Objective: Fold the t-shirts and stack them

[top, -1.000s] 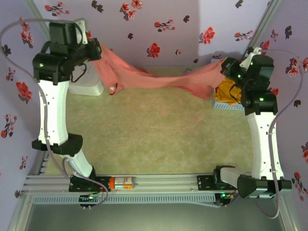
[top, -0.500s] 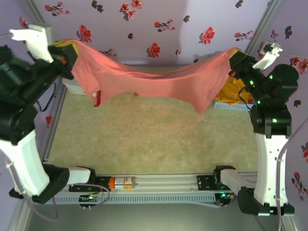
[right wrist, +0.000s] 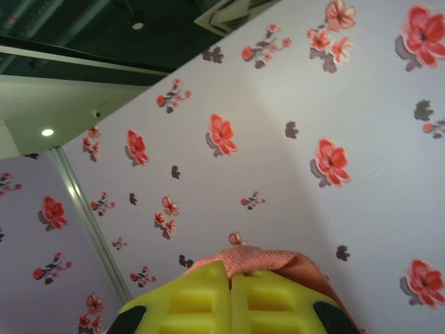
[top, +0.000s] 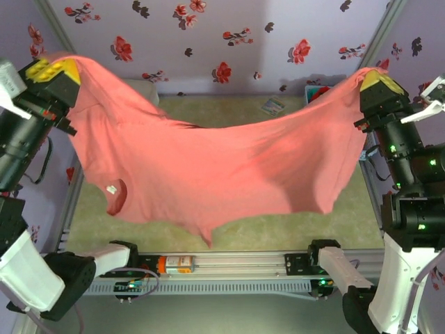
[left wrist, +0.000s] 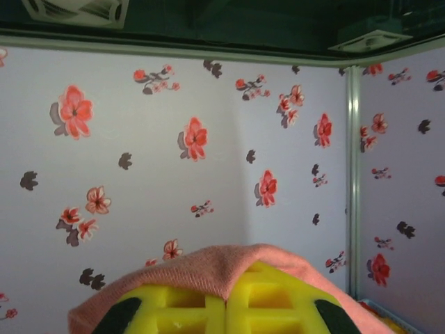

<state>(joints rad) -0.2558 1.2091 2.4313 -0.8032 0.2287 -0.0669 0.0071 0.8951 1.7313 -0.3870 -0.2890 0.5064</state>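
- Hidden: the salmon-pink t-shirt (top: 222,167) hangs spread across the middle of the top view and covers most of the green surface (top: 278,226). The surface shows only in a strip along the back and in patches under the lower hem.
- Partly hidden: a white box (top: 148,90) at upper left shows one corner above the cloth. A blue-edged container (top: 314,89) at upper right is mostly covered, and its contents cannot be made out. A small printed card (top: 272,106) lies on the back strip.
- Cut off: the left arm (top: 21,132) runs out of the left edge of the frame, and the right arm (top: 410,181) runs out of the right and bottom edges.
- Left pincer (top: 66,68), upper left: clenched on one top corner of the shirt. In the left wrist view the yellow fingers (left wrist: 174,306) of this pincer (left wrist: 226,303) meet, with a fold of the cloth (left wrist: 208,268) draped over them.
- Right pincer (top: 379,80), upper right: clenched on the opposite corner. In the right wrist view this pincer (right wrist: 229,296) has its fingers pressed together under a pink fold (right wrist: 250,261).
- The shirt sags between the two grips, clear of the surface. Its neck opening with a white label (top: 111,188) is at lower left.
- Count: one shirt held, two arms, two pincers, two yellow fingers on each.
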